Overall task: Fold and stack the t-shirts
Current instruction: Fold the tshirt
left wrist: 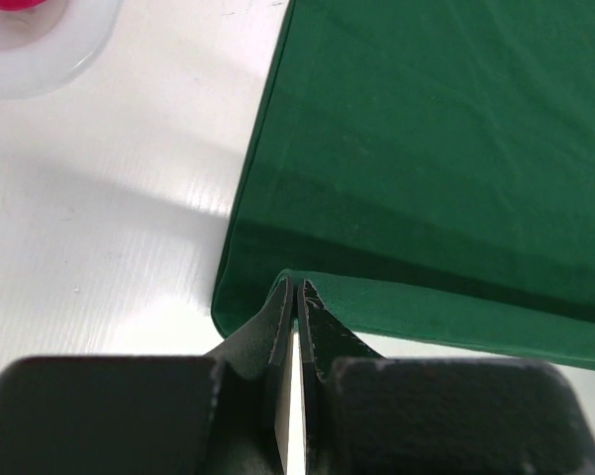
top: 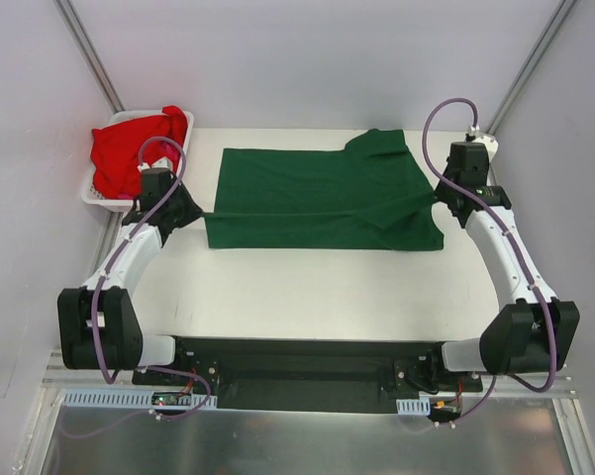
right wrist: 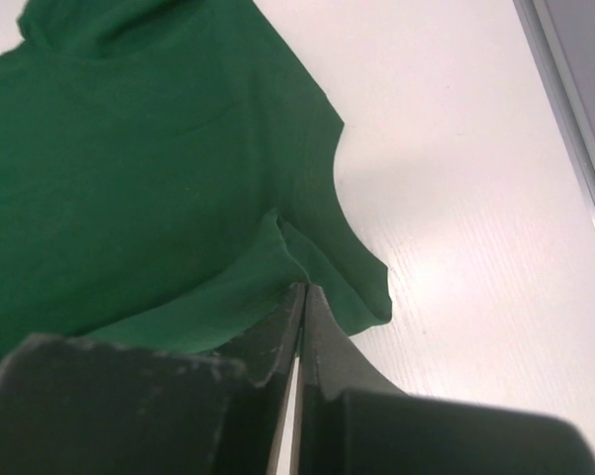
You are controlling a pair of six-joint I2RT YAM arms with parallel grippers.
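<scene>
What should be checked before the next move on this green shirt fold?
1. Left fingers pinching the green shirt at its left edge: ok.
2. Right fingers pinching its edge by the sleeve: ok.
3. Cloth running straight between both grips: ok.
4. Rest of shirt flat on the table: ok, minor wrinkles.
5. Red shirt in the basket, apart from the green one: ok.
6. Layers caught in each pinch: cannot tell.

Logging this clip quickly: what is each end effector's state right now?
Left end effector: closed, holding the green t-shirt.
Right end effector: closed, holding the green t-shirt near its sleeve.
</scene>
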